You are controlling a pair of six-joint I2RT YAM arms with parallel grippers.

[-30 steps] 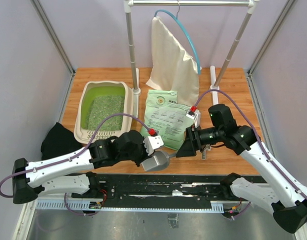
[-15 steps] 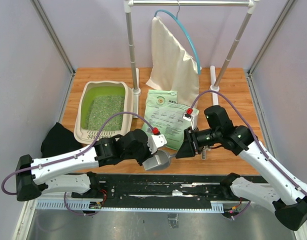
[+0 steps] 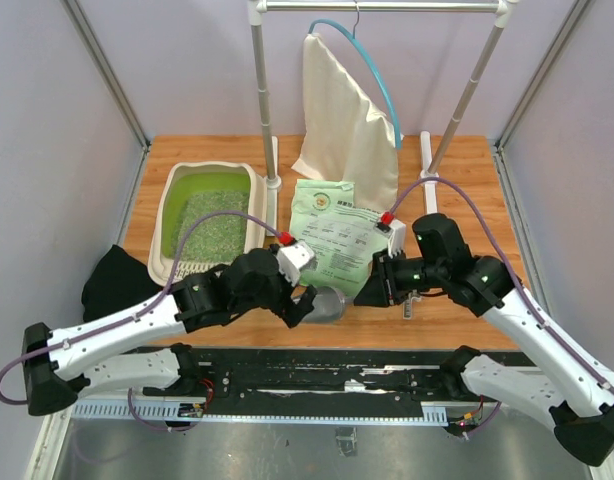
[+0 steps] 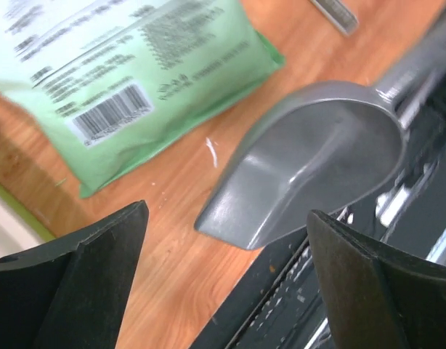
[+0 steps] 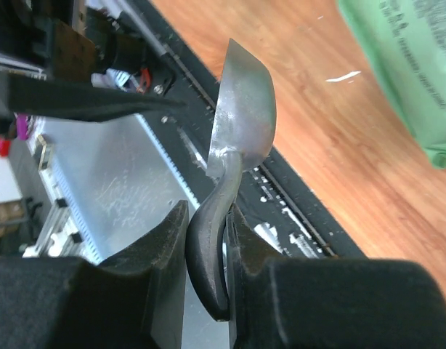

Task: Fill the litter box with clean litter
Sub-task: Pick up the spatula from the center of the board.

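The litter box (image 3: pixel 167 214) held clean litter (image 3: pixel 209 225); right gripper (image 5: pixel 207 240) pinched the grey scoop (image 5: pixel 245 102) (by its handle), left gripper (image 4: pixel 226 218) spread beside it.

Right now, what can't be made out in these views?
Top view: the scoop handle, covered by the right gripper.
Right wrist: the scoop's inside, seen edge-on.
Top view: the bag print, too small; left wrist: blurred, cut off by the top edge.
Top view: the litter box near right corner, behind the left arm.
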